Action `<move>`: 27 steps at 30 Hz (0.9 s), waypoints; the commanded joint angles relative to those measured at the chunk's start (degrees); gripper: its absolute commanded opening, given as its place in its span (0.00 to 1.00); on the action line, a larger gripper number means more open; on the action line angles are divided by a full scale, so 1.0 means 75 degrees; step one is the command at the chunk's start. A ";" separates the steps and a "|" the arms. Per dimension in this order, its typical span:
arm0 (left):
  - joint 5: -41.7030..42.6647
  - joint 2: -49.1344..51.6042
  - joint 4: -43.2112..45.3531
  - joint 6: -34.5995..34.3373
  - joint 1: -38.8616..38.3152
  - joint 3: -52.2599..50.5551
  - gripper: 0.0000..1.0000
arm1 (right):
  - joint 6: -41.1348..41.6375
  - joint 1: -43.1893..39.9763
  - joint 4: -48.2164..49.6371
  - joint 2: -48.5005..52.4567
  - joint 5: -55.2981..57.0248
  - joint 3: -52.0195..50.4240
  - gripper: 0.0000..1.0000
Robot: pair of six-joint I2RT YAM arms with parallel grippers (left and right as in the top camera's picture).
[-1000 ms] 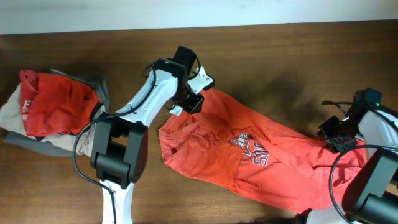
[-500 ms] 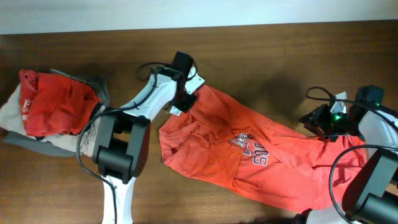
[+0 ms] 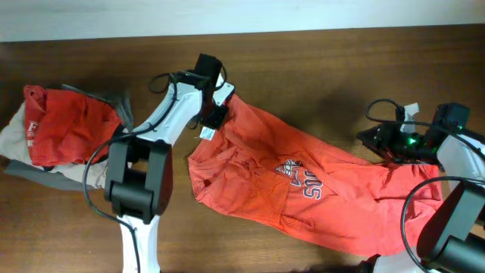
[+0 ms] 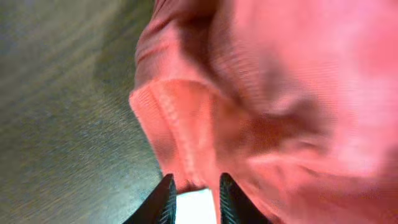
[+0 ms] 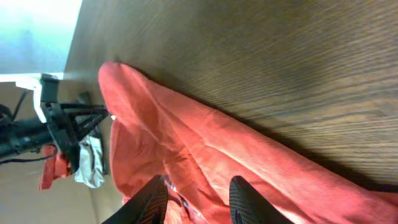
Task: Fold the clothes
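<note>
Dark wooden table (image 3: 318, 68). Far left: heap of clothes (image 3: 64, 133), red garment on top. Left gripper (image 4: 194, 198): jaws narrowly parted, over edge of orange-red T-shirt (image 3: 258, 159), which lies crumpled mid-table; white label (image 3: 206, 134) alongside. Chest print (image 3: 307, 182): "SOC" legible. Right gripper (image 5: 198, 193): partly open, empty, near shirt's right end.

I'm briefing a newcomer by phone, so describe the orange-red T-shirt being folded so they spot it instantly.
On the dark wooden table, look from the centre towards the right side. The orange-red cotton T-shirt lies spread diagonally there. Unlike the red garment bunched on the pile at the left edge, it is laid out and shows navy-and-white print.
</note>
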 commanded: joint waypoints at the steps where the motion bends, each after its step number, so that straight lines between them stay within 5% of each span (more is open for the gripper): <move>1: 0.0522 -0.0484 -0.0052 0.0149 -0.0315 0.0149 0.26 | -0.0192 -0.0017 0.0026 -0.0061 -0.0420 -0.0012 0.38; 10: 0.0764 -0.0347 0.0353 0.1629 -0.0988 -0.0478 0.24 | -0.0163 -0.0015 -0.0041 -0.0061 0.0044 -0.0012 0.40; 17: 0.0560 0.0157 0.0941 0.1786 -0.1058 -0.0982 0.00 | -0.0166 -0.0015 -0.0146 -0.0061 0.0047 -0.0015 0.41; 23: -0.1177 0.0647 0.1743 0.0286 -0.0836 -0.0982 0.00 | -0.0017 -0.0015 -0.0239 -0.0061 0.0740 -0.0012 0.41; 27: -0.1358 0.0813 0.1900 -0.0539 -0.0417 -0.0982 0.00 | 0.0437 -0.0015 -0.0233 -0.0061 0.1641 -0.0012 0.40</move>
